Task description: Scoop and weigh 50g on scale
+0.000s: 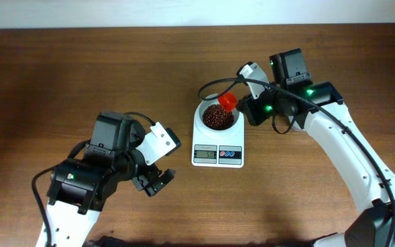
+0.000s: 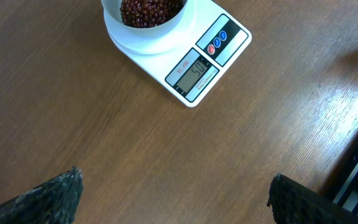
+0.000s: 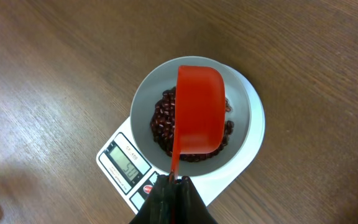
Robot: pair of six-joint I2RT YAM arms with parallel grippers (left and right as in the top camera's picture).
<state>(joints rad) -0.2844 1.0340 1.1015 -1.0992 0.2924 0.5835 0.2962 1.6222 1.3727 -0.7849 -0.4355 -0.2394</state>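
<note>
The white scale point(image 1: 217, 154) stands mid-table, its round bowl point(image 1: 217, 118) holding a heap of dark red-brown beans point(image 1: 216, 117). In the right wrist view the beans point(image 3: 164, 119) lie in the bowl point(image 3: 143, 102) under a red scoop point(image 3: 199, 111), turned bottom-up over them. My right gripper point(image 3: 176, 182) is shut on the scoop's thin handle. The scoop point(image 1: 227, 101) hangs over the bowl's far right rim. My left gripper point(image 1: 155, 180) stands open over bare wood, left of the scale point(image 2: 194, 59), with nothing between its fingers point(image 2: 64, 190).
The scale's grey display point(image 2: 196, 73) is lit with digits, and its round buttons point(image 2: 217, 42) sit beside it. The brown wooden table point(image 1: 60, 75) stretches around the scale. My right arm point(image 1: 341, 147) reaches in from the lower right.
</note>
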